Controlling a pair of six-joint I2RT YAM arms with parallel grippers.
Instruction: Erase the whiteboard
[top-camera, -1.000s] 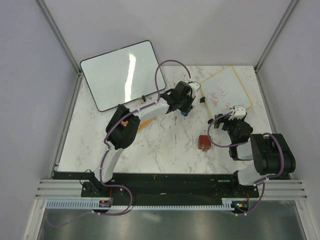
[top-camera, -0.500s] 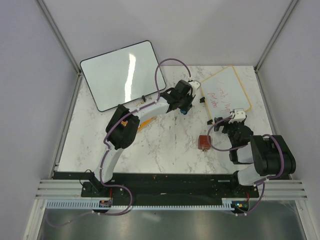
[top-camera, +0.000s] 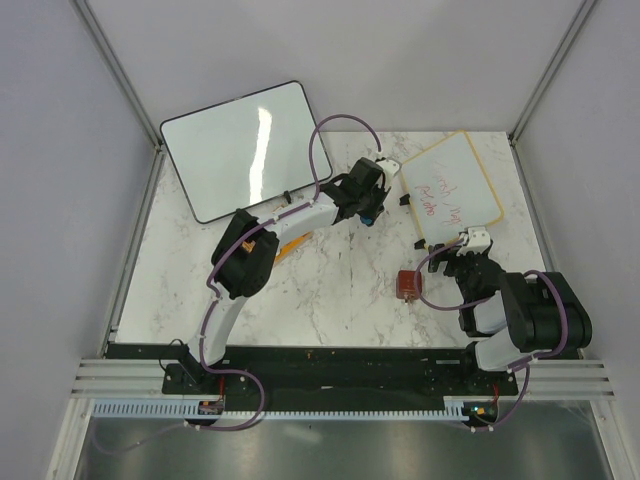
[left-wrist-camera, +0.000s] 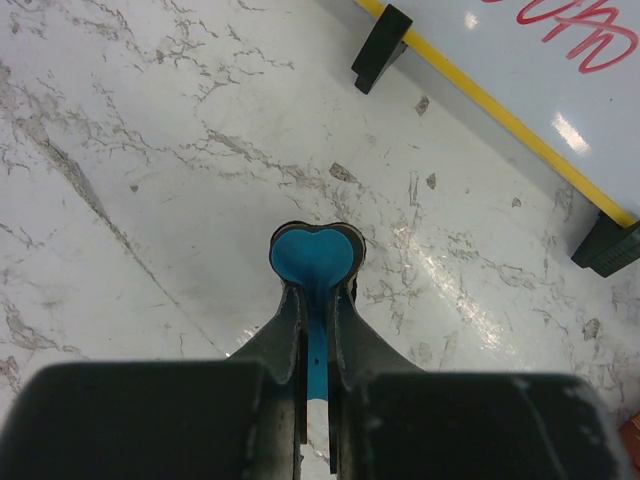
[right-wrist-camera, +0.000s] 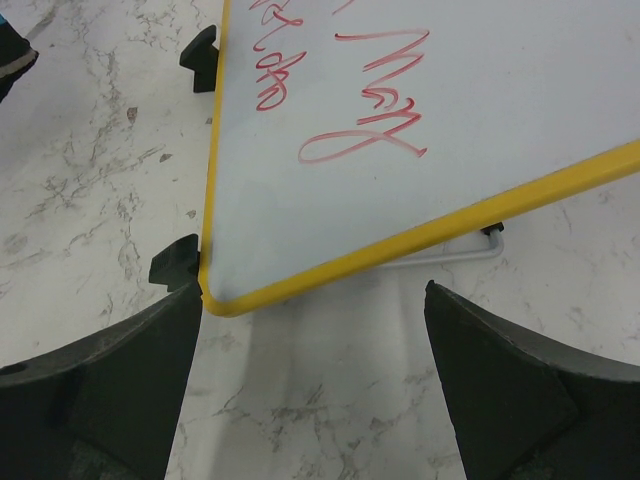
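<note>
White-veined marble tabletop (top-camera: 330, 290) inside a plain grey-walled enclosure. No brand marks or printed labels legible.

Whiteboard (top-camera: 450, 185) in the upper right of the top view, set at an angle, propped on black clip feet (left-wrist-camera: 380, 45) and a thin wire stand (right-wrist-camera: 450, 255). Thin yellow frame, white face, red cursive handwriting (right-wrist-camera: 375, 115) in several lines, not readable as words.

Larger black-framed whiteboard (top-camera: 245, 150), blank, at upper left, overhanging the table edge.

Left gripper (left-wrist-camera: 318, 285) just left of the whiteboard's lower-left edge, jaws narrow, clamped on a thin blue piece (left-wrist-camera: 310, 255) with a heart-shaped tip.

Right gripper (right-wrist-camera: 310, 295) spread wide, facing the near corner of the whiteboard, nothing held.

Small red-brown block (top-camera: 408, 285) on the marble at centre right, apart from both grippers.
</note>
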